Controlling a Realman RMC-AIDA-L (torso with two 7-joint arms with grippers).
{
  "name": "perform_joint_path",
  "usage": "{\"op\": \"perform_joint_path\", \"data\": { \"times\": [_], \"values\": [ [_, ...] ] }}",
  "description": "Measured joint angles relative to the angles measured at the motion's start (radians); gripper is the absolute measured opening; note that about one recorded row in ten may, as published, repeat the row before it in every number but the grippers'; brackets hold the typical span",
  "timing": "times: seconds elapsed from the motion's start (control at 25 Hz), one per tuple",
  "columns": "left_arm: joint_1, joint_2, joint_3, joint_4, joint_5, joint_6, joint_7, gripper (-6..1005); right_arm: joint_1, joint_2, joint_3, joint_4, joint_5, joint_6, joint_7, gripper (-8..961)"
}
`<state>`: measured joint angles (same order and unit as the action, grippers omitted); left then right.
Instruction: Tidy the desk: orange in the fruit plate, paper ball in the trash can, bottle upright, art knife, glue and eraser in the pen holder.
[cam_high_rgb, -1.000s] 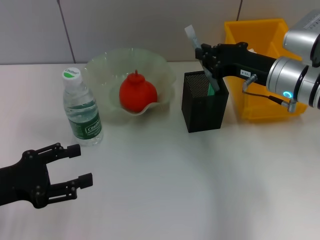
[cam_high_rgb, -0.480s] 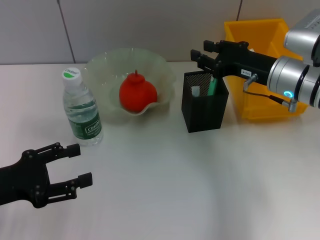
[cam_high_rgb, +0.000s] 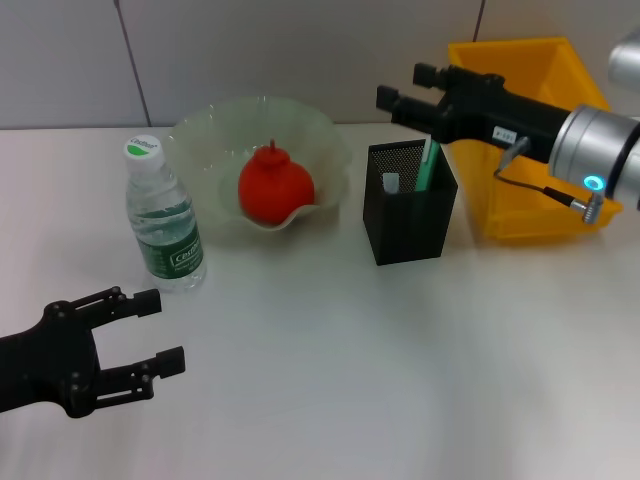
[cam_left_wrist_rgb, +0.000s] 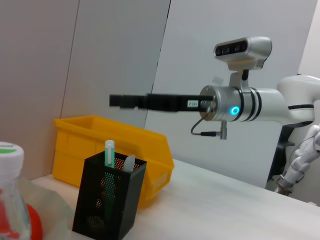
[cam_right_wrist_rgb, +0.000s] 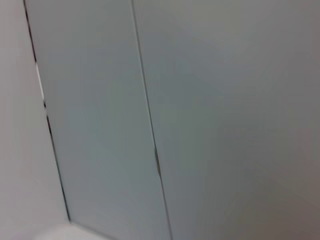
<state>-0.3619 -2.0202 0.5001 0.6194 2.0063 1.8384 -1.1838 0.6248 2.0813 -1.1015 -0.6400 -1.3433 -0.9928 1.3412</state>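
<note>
Orange (cam_high_rgb: 275, 188) in fruit plate (cam_high_rgb: 205, 135), one green-and-white stick and one whitish stick in pen holder (cam_high_rgb: 408, 210), bottle (cam_high_rgb: 164, 222) upright on worktop (cam_high_rgb: 380, 350); right pincer (cam_high_rgb: 405, 88) spread empty above holder, left pincer (cam_high_rgb: 152, 334) spread empty low; right wrist view only wall.

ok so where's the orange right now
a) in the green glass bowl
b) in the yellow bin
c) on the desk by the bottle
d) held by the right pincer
a: the orange sits inside the scalloped fruit plate, and the right pincer is empty above the pen holder.
</note>
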Motion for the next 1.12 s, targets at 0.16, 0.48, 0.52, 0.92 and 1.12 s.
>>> {"op": "perform_joint_path", "data": {
  "times": [0.16,0.48,0.52,0.92,1.12],
  "values": [
    [-0.006,0.000,0.006,-0.007,0.000,0.003,-0.002,811,-0.036,-0.009,0.033,-0.012,0.050,-0.143,0.092,614],
    [-0.031,-0.010,0.028,-0.056,0.006,0.061,-0.002,811,-0.149,-0.062,0.060,-0.006,-0.141,-0.626,0.190,774],
    [-0.045,-0.011,0.088,-0.095,0.009,0.062,0.003,811,-0.162,-0.063,0.061,-0.002,-0.179,-0.647,0.175,774],
    [-0.055,-0.032,0.178,-0.144,0.020,-0.021,0.091,811,-0.260,-0.049,0.064,0.132,-0.326,-0.713,-0.173,775],
    [-0.075,-0.035,0.179,-0.175,0.069,-0.050,0.116,811,-0.266,-0.048,0.064,0.167,-0.352,-0.699,-0.233,775]
  ]
}}
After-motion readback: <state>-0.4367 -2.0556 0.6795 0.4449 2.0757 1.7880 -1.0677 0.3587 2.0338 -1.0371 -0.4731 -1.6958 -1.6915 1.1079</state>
